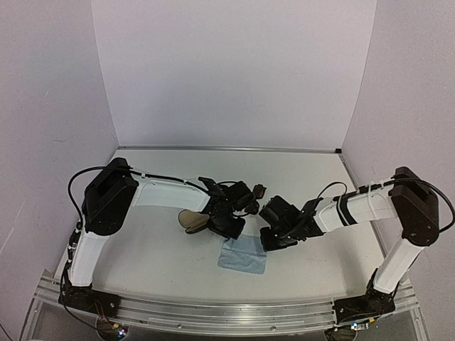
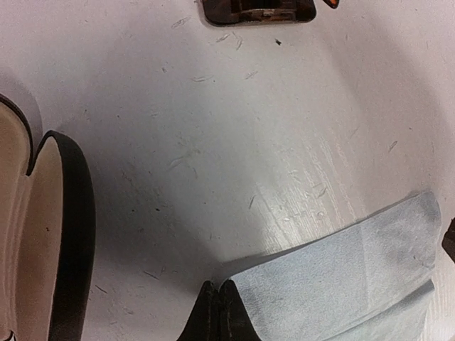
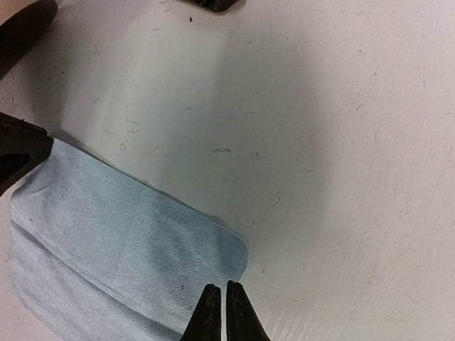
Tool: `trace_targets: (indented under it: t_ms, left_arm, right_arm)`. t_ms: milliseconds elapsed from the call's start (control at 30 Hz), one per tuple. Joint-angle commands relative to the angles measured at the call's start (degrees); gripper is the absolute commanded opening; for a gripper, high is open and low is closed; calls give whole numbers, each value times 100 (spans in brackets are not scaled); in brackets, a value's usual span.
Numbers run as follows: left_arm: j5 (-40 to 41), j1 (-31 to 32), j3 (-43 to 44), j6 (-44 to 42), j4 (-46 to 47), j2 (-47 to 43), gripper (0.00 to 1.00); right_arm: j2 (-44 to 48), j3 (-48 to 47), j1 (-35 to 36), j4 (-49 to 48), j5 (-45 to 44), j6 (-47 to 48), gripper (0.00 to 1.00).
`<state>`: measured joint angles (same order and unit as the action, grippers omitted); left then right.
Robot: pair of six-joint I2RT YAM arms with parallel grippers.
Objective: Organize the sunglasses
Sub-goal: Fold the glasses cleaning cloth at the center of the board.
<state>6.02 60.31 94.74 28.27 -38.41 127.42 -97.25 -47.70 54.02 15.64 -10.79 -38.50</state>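
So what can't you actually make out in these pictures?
- Small dark-framed folded sunglasses: cropped by the left wrist view's top edge.
- Black oval case with tan lining: cut by that view's left edge.
- Light blue square cloth: whether the shut left gripper or right gripper pinches it; fingertips hide that.

Camera placement: one fixed overview, two close wrist views.
Top external sits high at the near edge, facing forward and down across the table (image 1: 306, 170) to the back wall (image 1: 227, 71), wide and distant; left wrist looks down onto the tabletop at close range; right wrist likewise; all three share the light blue cloth (image 1: 242, 254); the cloth (image 2: 341, 284) fills the left wrist view's lower right, and the cloth (image 3: 121, 241) the right wrist view's lower left.
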Motion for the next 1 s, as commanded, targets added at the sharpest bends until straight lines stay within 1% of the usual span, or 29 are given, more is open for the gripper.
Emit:
trace_targets:
  t_ms: [0, 133, 200, 267, 367, 400, 433, 567, 767, 867, 967]
  left_arm:
    - [189, -90, -371, -74, -553, 189, 0]
    - [136, -86, -548, -77, -270, 52, 0]
    - [132, -90, -553, -76, -229, 19, 0]
    - [115, -90, -576, -62, -205, 5, 0]
    - [57, -90, -574, -35, -215, 23, 0]
    - [38, -90, -567, -26, -225, 39, 0]
    - [25, -90, -556, -19, -234, 52, 0]
    - [-12, -90, -588, 28, -230, 28, 0]
    - [-117, -83, -617, 81, -213, -21, 0]
    - [-128, -77, -653, 104, -191, -59, 0]
    - [-140, -81, -667, 108, -177, -67, 0]
  right_arm:
    - [-96, -345, -32, -15, -195, 189, 2]
    - [-171, -444, -53, -54, -202, 263, 0]
    - [-162, -463, -62, -44, -213, 285, 3]
    - [-114, -449, -82, -73, -185, 326, 10]
    - [-121, -439, -138, -88, -136, 380, 30]
    - [-142, -449, -157, -97, -101, 394, 35]
    - [-179, -462, -163, -98, -69, 403, 38]
    - [-287, -522, -172, -88, -10, 396, 39]
    - [-499, -638, -162, -66, 15, 399, 39]
    - [-584, -661, -164, -69, 14, 392, 37]
    - [-644, -630, -164, -73, 6, 372, 33]
